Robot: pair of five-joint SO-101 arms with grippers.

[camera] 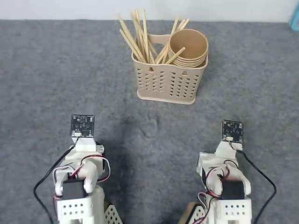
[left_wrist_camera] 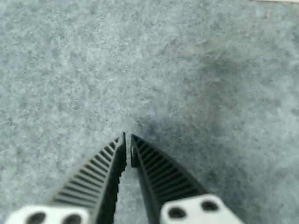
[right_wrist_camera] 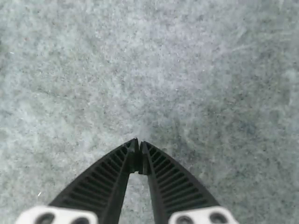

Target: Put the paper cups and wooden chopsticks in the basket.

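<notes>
A beige perforated basket (camera: 166, 83) stands at the far middle of the grey mat. Several wooden chopsticks (camera: 140, 35) stick up out of its left half, and a stack of brown paper cups (camera: 188, 46) sits in its right half. Both arms rest at the near edge, well short of the basket. My left gripper (left_wrist_camera: 127, 138) is shut with nothing between its black ribbed fingers (left_wrist_camera: 105, 165), hanging over bare mat. My right gripper (right_wrist_camera: 139, 143) is shut too, empty, above bare mat.
The grey mat (camera: 56, 70) covers the table. A pale wall strip runs along the far edge, with a bit of a blue object (camera: 295, 18) at the far right corner. Cables loop around both arm bases.
</notes>
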